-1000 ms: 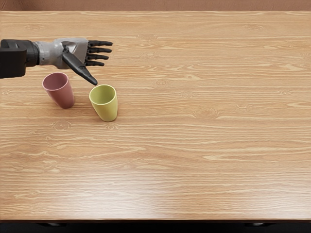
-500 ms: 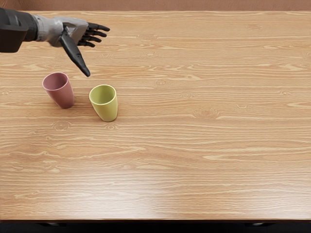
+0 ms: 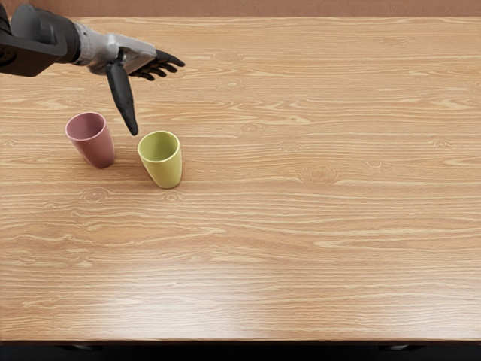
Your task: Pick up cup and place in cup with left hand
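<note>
My left hand [image 3: 155, 99] reaches in from the upper left, its fingers spread and pointing right, its thumb extended down the picture. It holds nothing. The thumb's tip shows just above and left of the yellow-green cup [image 3: 167, 171], whose opening faces up. To the left of that cup, a small gap apart, the pink cup [image 3: 98, 150] stands upright on the table. Both cups look empty, and the hand appears behind and above them.
The wooden table [image 3: 301, 226] fills most of the view. Its far edge runs along the top of the picture and its near edge along the bottom.
The left hand first moved up the picture, then came back down and slightly right, its wrist now tilted so the fingers slant down to the right. Both cups have stayed where they were.
</note>
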You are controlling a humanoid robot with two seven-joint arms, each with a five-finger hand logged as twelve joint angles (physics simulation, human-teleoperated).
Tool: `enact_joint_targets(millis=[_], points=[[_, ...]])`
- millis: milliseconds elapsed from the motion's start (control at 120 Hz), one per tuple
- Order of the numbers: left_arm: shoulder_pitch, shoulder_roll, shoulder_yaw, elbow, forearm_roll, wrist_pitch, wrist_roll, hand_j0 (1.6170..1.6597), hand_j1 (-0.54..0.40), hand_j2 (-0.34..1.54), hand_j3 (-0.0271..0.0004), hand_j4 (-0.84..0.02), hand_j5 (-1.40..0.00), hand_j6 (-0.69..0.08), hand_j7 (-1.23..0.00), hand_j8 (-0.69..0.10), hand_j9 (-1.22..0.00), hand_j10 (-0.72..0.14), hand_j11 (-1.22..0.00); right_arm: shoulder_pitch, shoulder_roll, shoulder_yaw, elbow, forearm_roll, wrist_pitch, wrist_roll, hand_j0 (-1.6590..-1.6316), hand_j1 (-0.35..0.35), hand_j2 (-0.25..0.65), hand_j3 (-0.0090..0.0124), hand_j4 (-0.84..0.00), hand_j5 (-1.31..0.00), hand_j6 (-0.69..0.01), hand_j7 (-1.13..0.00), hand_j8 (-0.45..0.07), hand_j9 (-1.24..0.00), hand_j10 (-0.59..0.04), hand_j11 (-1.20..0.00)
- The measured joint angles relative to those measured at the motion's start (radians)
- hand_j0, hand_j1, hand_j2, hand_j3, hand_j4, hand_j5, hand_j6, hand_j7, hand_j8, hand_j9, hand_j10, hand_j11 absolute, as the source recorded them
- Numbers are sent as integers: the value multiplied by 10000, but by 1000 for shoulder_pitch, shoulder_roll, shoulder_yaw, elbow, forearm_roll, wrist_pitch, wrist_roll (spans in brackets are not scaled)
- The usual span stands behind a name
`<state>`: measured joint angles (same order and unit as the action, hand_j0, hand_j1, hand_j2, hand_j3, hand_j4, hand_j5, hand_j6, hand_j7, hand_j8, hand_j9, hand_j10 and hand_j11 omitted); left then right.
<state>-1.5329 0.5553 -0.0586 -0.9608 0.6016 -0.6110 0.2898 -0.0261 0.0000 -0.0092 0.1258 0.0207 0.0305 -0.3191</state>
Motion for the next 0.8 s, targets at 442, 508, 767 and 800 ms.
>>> enact_joint_targets(millis=[442, 508, 767, 800], points=[[-41, -6, 164, -166, 16, 0, 1, 16581, 3393, 19, 0, -108, -113, -114, -112, -111, -111, -102, -110, 0, 0, 0, 0, 0, 0, 0, -16581, -3491, 1, 0, -4, -1, -6, 0, -4, 0, -3, 0], [-42, -6, 170, -175, 33, 5, 1, 16581, 3393, 19, 0, -107, -113, -113, -111, -110, -110, -101, -110, 0, 0, 0, 0, 0, 0, 0, -16581, -3491, 1, 0, -4, -1, -6, 0, -4, 0, -3, 0], [-37, -33, 175, -197, 103, 136, 0, 16581, 3393, 19, 0, -107, -113, -113, -112, -110, -111, -102, -110, 0, 0, 0, 0, 0, 0, 0, -16581, -3491, 1, 0, -4, -1, -6, 0, -4, 0, -3, 0], [-29, -40, 175, -197, 120, 152, 0, 16581, 3393, 20, 0, -106, -114, -112, -112, -109, -111, -101, -111, 0, 0, 0, 0, 0, 0, 0, -16581, -3491, 1, 0, -4, -1, -5, 0, -4, 0, -3, 0]])
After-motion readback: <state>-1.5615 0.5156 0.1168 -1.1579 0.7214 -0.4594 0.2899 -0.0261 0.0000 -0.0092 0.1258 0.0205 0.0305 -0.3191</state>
